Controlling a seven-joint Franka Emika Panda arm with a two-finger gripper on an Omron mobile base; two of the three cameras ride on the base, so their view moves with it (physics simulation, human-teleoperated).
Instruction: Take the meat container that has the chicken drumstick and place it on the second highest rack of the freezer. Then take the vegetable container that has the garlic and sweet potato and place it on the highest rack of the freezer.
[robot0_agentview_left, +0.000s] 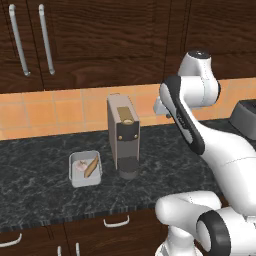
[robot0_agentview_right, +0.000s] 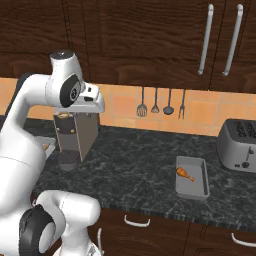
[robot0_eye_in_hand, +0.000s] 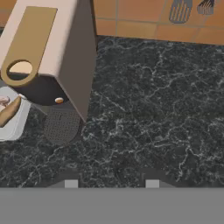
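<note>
The vegetable container (robot0_agentview_left: 74, 176) is a small grey tray on the dark counter, left of the coffee machine, holding the sweet potato (robot0_agentview_left: 91, 166) and the garlic (robot0_agentview_left: 80, 166). Its corner (robot0_eye_in_hand: 14, 127) also shows at the left edge of the hand view. The meat container (robot0_agentview_right: 201, 176) lies further right on the counter, with the chicken drumstick (robot0_agentview_right: 185, 173) in it. My gripper (robot0_eye_in_hand: 111, 183) hangs open above bare counter just right of the coffee machine, nothing between its tips. From the right base it (robot0_agentview_right: 97, 107) sits high beside the machine. The freezer and its racks are out of view.
A tall beige coffee machine (robot0_agentview_left: 122, 132) stands between the two trays, close to my hand. A grey toaster (robot0_agentview_right: 239, 145) sits at the far right. Kitchen utensils (robot0_agentview_right: 160, 105) hang on the tiled wall. Dark cabinets run above and below the counter.
</note>
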